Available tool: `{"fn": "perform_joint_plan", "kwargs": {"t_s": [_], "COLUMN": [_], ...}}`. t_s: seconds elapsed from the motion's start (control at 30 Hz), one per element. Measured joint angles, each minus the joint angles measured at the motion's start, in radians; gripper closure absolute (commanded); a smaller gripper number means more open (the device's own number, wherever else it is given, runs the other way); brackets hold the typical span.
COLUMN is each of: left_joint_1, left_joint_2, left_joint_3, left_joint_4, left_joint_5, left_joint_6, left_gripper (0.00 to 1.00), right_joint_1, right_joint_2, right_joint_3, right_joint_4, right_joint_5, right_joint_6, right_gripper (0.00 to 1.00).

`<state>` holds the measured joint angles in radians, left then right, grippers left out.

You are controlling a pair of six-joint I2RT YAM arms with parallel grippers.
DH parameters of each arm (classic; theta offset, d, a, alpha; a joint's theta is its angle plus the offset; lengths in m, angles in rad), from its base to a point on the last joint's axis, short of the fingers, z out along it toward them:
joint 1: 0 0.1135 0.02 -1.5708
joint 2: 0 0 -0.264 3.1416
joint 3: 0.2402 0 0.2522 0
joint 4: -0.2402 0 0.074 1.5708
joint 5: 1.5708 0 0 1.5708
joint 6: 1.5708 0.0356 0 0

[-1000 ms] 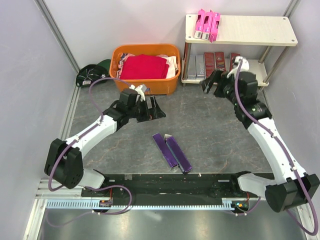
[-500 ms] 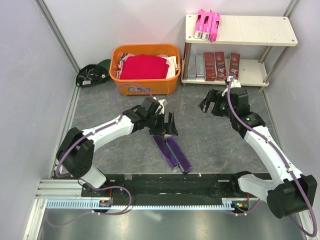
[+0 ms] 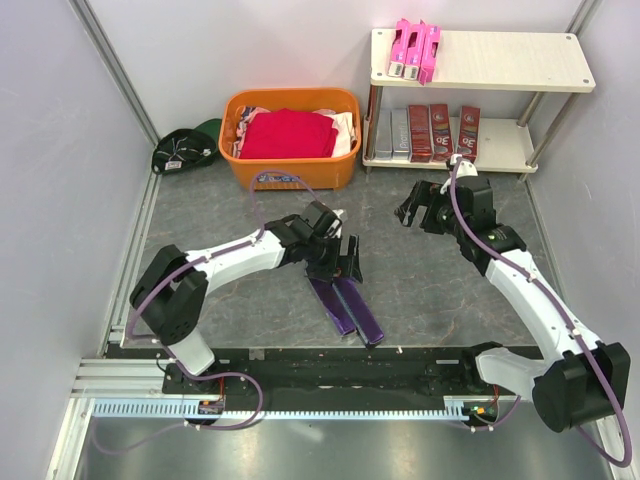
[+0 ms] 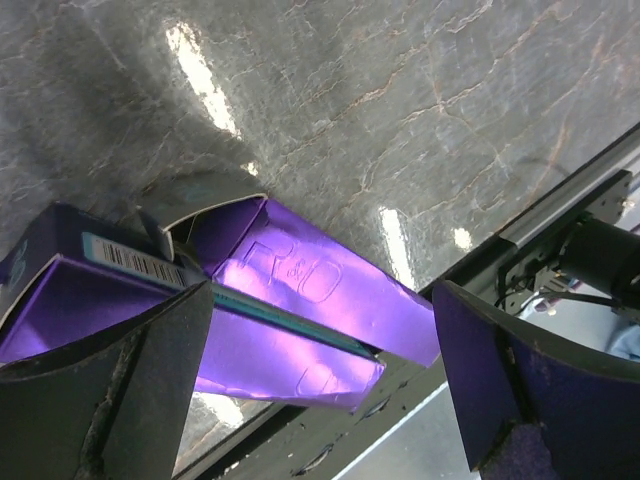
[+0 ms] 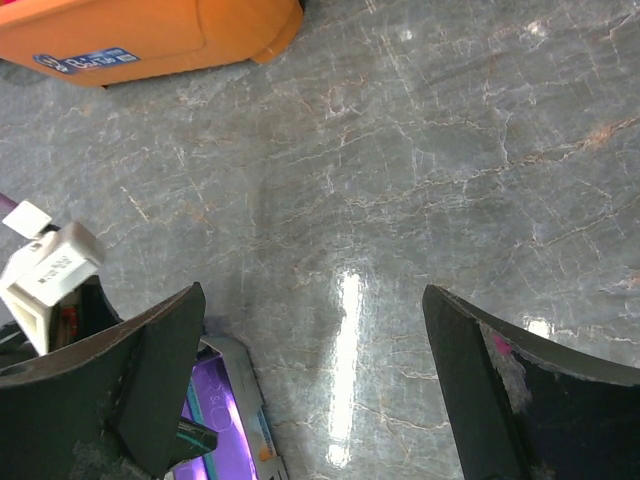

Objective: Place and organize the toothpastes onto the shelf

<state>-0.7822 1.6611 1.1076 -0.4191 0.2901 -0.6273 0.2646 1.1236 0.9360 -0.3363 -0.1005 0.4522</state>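
Observation:
Two dark purple toothpastes [image 3: 345, 305] lie side by side on the grey floor. My left gripper [image 3: 340, 262] is open just above their far ends; in the left wrist view the purple boxes [image 4: 300, 300] lie between and under the open left gripper [image 4: 320, 390]. My right gripper [image 3: 415, 210] is open and empty in front of the shelf [image 3: 500, 60]. Hot pink toothpastes [image 3: 415, 50] lie on the top board. Silver-grey boxes [image 3: 392, 130] and dark red boxes [image 3: 440, 130] stand on the lower board. The right gripper [image 5: 320, 390] hangs over bare floor, with a purple box [image 5: 215, 415] at lower left.
An orange basket [image 3: 290, 135] holding a red cloth [image 3: 288, 133] stands left of the shelf and also shows in the right wrist view [image 5: 150, 35]. A dark bundle [image 3: 185, 148] lies by the left wall. A black rail [image 3: 340, 365] runs along the near edge.
My left gripper has moved right and nearer, down over the purple boxes. My right gripper has drawn back from the lower shelf board, open and empty.

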Motion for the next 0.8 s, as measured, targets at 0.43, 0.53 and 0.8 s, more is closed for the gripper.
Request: {"fn": "perform_joint_plan", "kwargs": {"t_s": [0.43,0.53,0.8], "left_joint_1": [-0.027,-0.039,-0.064], "left_joint_2": [0.132,0.172,0.257], "left_joint_3": [0.075,0.095,0.159], "left_joint_4": [-0.052,-0.059,-0.077], "left_joint_5": [-0.011,-0.011,0.000], "left_joint_6": [0.001,0.001,0.000], "left_gripper": [0.02,0.04,0.16], "right_joint_1": [0.000,0.000,0.000], "right_joint_2": [0.017,0.026,0.033], "right_joint_3": [-0.013,-0.013,-0.026], "right_joint_4": [0.007,0.007,0.017], "right_joint_5": [0.001,0.000,-0.005], "right_joint_6": [-0.003,-0.004,-0.004], "right_gripper": [0.02,0.02,0.02]}}
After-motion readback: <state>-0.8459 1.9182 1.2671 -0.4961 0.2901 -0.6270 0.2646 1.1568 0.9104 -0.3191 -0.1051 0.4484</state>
